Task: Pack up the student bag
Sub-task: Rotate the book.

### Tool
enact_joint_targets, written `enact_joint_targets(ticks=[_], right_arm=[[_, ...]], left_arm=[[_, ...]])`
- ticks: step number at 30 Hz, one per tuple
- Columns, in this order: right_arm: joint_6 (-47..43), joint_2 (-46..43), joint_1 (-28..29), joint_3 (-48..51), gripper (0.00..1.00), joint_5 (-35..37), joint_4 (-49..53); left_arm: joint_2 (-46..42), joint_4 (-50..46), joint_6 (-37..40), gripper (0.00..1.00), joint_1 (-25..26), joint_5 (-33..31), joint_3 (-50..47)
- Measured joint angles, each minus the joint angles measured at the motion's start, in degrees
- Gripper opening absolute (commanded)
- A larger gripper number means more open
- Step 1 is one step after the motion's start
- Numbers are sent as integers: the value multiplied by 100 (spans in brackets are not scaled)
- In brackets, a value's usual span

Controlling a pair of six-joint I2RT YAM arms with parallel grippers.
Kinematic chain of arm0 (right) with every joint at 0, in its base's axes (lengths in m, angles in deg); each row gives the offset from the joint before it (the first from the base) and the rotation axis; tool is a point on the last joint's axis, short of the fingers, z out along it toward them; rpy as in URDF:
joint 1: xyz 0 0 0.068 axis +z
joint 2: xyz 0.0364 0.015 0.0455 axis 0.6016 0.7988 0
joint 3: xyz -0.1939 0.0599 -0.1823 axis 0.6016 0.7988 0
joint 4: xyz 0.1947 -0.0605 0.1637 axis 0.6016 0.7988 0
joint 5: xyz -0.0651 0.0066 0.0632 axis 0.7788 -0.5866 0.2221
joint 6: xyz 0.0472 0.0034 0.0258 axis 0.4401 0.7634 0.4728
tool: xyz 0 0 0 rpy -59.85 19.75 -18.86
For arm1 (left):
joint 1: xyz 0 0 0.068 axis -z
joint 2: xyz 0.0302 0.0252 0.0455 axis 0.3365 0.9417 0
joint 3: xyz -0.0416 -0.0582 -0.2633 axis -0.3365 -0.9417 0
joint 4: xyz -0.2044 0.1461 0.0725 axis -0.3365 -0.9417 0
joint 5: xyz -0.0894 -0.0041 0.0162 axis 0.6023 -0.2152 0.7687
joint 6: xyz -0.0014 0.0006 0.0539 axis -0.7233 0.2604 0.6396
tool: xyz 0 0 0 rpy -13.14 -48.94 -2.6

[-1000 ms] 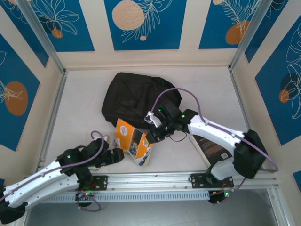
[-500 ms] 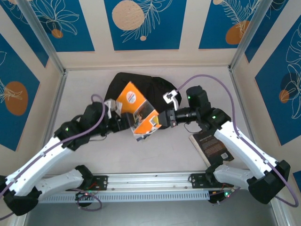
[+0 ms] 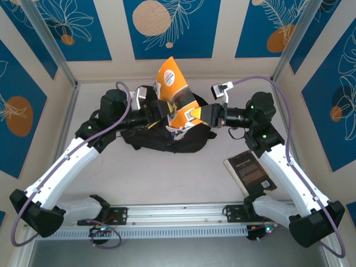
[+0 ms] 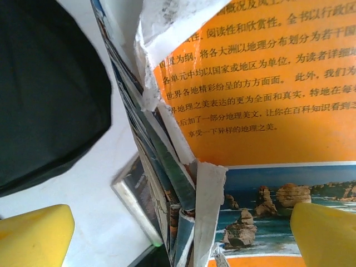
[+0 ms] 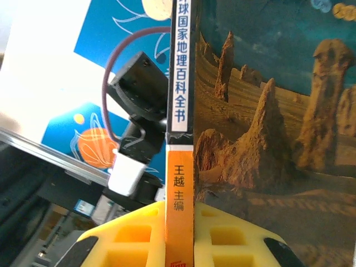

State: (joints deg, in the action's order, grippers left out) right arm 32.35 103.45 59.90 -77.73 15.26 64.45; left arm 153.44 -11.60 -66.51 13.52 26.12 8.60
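One item sets the handling rules: the student bag [image 3: 167, 139], a black fabric pack lying slumped at the far middle of the counter [image 3: 111, 167], close to the back wall. It appears soft and limp. Expect it to sag, fold and slide rather than hold its shape when pushed. Whether its zipper is open cannot be determined from above, because the raised book covers that area.

**Hold points.** Grip a bunched fold of fabric at the rim of the opening, or a strap. A flat panel would probably slip out of the pads.

**Gripper state.**
- The right gripper [image 3: 207, 115] is clamped on the spine edge of the orange book [image 3: 175, 92] and holds it upright above the bag. The right wrist view shows the spine seated between the yellow pads [image 5: 139, 239].
- The left gripper [image 3: 157, 108] stands fully wide beside the same book, holding nothing. Its fingers [image 4: 33, 233] sit clear to either side.

**Book handling.** The book is likely stiff and moderately heavy. Torn white paper [image 4: 208, 194] hangs loose along its edge and is fragile, so avoid catching it.

**Clearance.**
- Bare counter lies in front of the bag and to its left.
- A dark book [image 3: 250, 169] lies flat at near right, just beside the right arm.
- Room behind the bag is tight, so any lowering move should come from above or from the near side.
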Motion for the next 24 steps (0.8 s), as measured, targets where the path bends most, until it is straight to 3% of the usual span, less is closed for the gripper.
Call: enact_joint_targets(ticks=[9,18,24], right_arm=[[1510,-212,-319,334,0,166,-1128],[3058,-184,-420,776,0,697,-2380],[3386,-181,-420,774,0,802,-2559]], left_arm=[[42,1279,-575,100,-7,599,0],[136,2559,-1314,100,-9,675,-13],[461,3047,-1707,92,-7,678,-13]])
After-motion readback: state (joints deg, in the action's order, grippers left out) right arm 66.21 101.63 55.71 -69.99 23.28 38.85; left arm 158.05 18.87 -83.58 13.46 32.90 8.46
